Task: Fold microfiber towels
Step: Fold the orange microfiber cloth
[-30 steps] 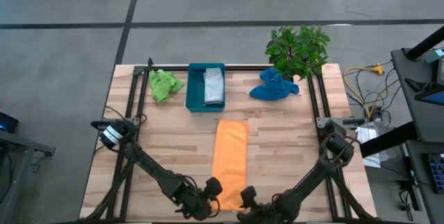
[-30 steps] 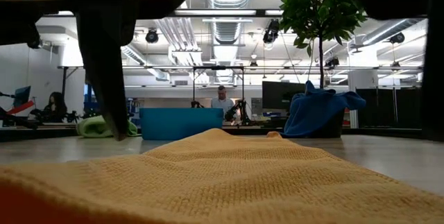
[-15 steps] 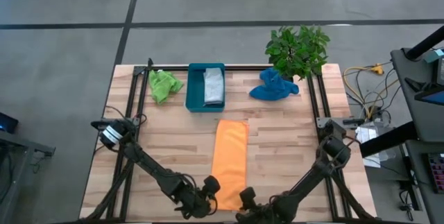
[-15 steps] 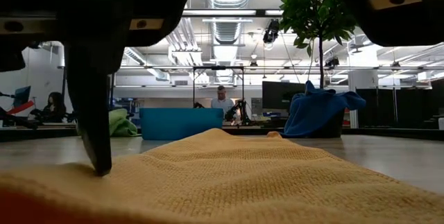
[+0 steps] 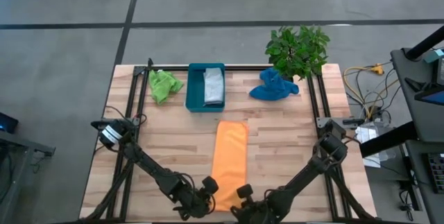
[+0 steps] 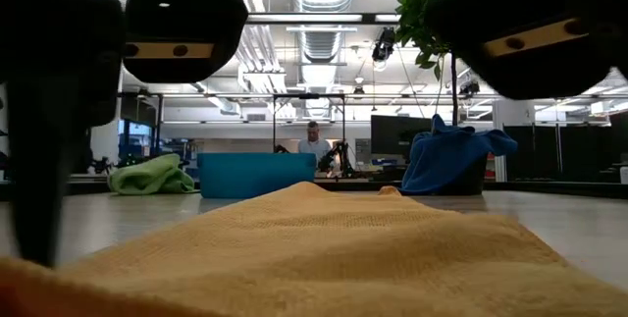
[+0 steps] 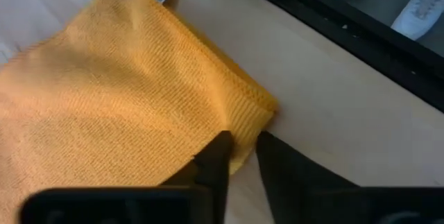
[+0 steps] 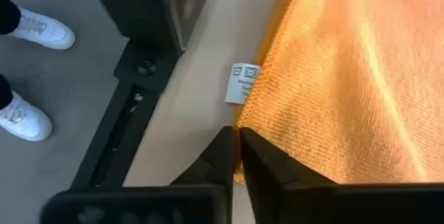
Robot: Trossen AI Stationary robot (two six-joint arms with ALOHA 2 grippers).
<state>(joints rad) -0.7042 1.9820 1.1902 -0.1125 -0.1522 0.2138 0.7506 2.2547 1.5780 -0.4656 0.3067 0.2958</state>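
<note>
The orange towel (image 5: 231, 161) lies flat on the table as a long narrow strip, running from the table's middle to its near edge; it fills the foreground of the low view (image 6: 324, 248). My left gripper (image 5: 210, 188) is closing on the strip's near left corner. My right gripper (image 5: 243, 193) is shut on its near right corner, beside a white label (image 8: 243, 84). The green towel (image 5: 164, 84) and the blue towel (image 5: 274, 85) lie crumpled at the far side. The grey towel (image 5: 214, 85) lies in the teal tray (image 5: 206, 71). My left gripper has the orange towel's edge (image 7: 239, 148) between its two fingers, just beside the near left corner (image 7: 267, 106). The fingers slant down from the far left. The towel lies on the table. My right gripper meets the towel's near edge (image 8: 244, 130) just below the label, fingers closed together and slanting down from the far right. A sliver of orange shows between them. The towel rests on the table there.
A potted plant (image 5: 298, 47) stands at the far right corner behind the blue towel. Black frame rails (image 5: 142, 106) run along the table's left and right sides. Bare wood lies on both sides of the orange strip. A person's white shoes (image 8: 28, 113) show on the floor beyond the near edge.
Both grippers have sunk onto the orange towel's near end, my right one also sliding a little toward the table's left. My right one has shut on the towel's near right corner; my left one is still closing on the near left corner. The towel still lies on the table.
</note>
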